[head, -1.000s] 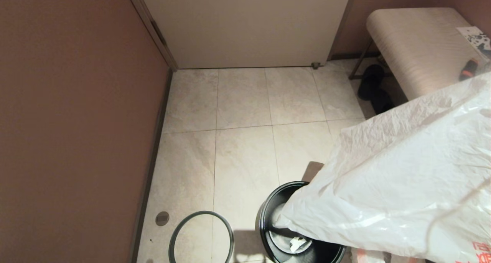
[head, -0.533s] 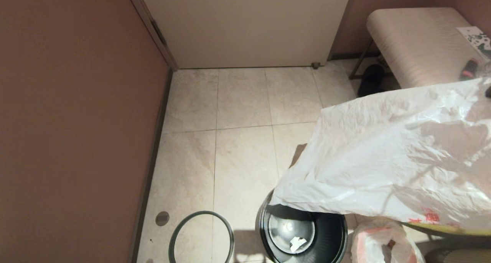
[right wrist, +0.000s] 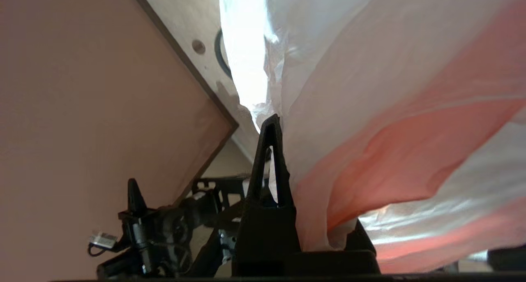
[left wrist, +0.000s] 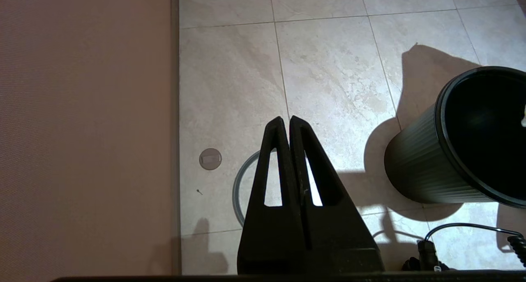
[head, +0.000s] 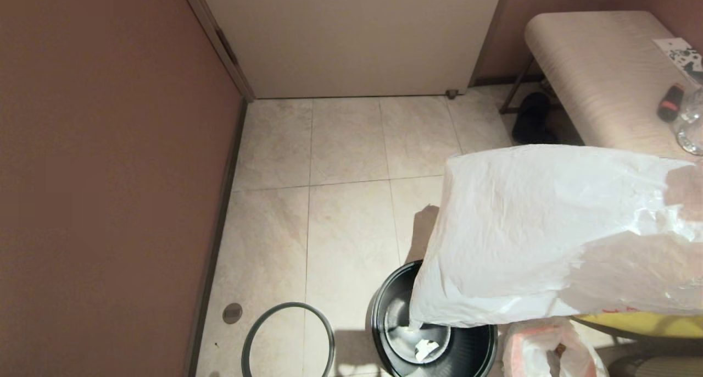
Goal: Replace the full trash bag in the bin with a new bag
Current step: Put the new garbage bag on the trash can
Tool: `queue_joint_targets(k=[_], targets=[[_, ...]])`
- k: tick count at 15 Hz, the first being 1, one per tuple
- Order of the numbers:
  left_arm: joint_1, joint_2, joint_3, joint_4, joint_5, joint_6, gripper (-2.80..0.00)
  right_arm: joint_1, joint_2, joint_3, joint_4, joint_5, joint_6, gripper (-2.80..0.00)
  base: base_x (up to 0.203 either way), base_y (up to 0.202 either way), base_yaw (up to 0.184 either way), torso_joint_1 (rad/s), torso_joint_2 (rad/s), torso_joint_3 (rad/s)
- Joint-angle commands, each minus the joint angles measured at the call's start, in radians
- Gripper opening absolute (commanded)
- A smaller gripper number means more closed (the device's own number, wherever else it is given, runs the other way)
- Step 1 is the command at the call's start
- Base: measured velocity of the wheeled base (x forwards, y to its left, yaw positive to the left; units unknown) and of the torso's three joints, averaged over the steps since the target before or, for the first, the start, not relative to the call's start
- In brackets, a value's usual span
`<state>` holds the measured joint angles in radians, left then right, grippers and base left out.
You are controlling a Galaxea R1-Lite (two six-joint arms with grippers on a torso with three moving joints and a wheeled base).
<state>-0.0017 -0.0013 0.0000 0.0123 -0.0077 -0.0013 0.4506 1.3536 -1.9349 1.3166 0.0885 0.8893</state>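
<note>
The new bag (head: 538, 228), a thin white sheet with a pink hem, hangs spread across the right of the head view. Its lower corner dips into the mouth of the black bin (head: 379, 311). My right gripper (right wrist: 281, 125) is shut on the bag's pink-hemmed edge; one finger (right wrist: 269, 162) shows and the plastic hides the other. The bin's grey hoop rim (head: 288, 305) lies on the floor left of the bin. The full trash bag (head: 541, 352) sits lumpy on the floor right of the bin. My left gripper (left wrist: 286, 119) is shut and empty, hanging above the hoop (left wrist: 238, 183).
A brown wall (head: 110, 173) runs along the left and a white door (head: 351, 36) closes the far end. A beige bench (head: 598, 64) stands at the back right with dark shoes (head: 535, 118) under it. A yellow tote (head: 648, 325) peeks out below the bag. A floor drain (head: 232, 312) lies by the wall.
The new bag rose clear of the bin's mouth, then swung down again, so its corner hangs into the bin. Its top edge has dropped, uncovering more of the bench. The left arm is still.
</note>
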Motion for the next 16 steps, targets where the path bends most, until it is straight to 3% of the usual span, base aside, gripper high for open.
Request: queue_joint_targets(k=[1, 5, 9, 12, 16], targets=[[0.000, 0.001, 0.000, 0.000, 0.000, 0.000, -2.80, 0.061, 0.049, 0.001, 0.036, 0.003, 0.048, -2.80, 0.000, 0.000, 0.000, 0.000, 0.00, 0.000], [0.000, 0.001, 0.000, 0.000, 0.000, 0.000, -2.80, 0.140, -0.036, 0.072, 0.035, 0.014, 0.050, -2.80, 0.000, 0.000, 0.000, 0.000, 0.00, 0.000], [0.000, 0.001, 0.000, 0.000, 0.000, 0.001, -2.80, 0.155, -0.138, 0.214, -0.032, 0.093, -0.062, -2.80, 0.000, 0.000, 0.000, 0.000, 0.00, 0.000], [0.000, 0.001, 0.000, 0.000, 0.000, 0.001, -2.80, 0.142, -0.090, 0.168, 0.076, 0.087, -0.064, -2.80, 0.000, 0.000, 0.000, 0.000, 0.00, 0.000], [0.000, 0.001, 0.000, 0.000, 0.000, 0.001, -2.80, 0.098, -0.054, 0.145, 0.093, 0.072, -0.077, -2.80, 0.000, 0.000, 0.000, 0.000, 0.00, 0.000]])
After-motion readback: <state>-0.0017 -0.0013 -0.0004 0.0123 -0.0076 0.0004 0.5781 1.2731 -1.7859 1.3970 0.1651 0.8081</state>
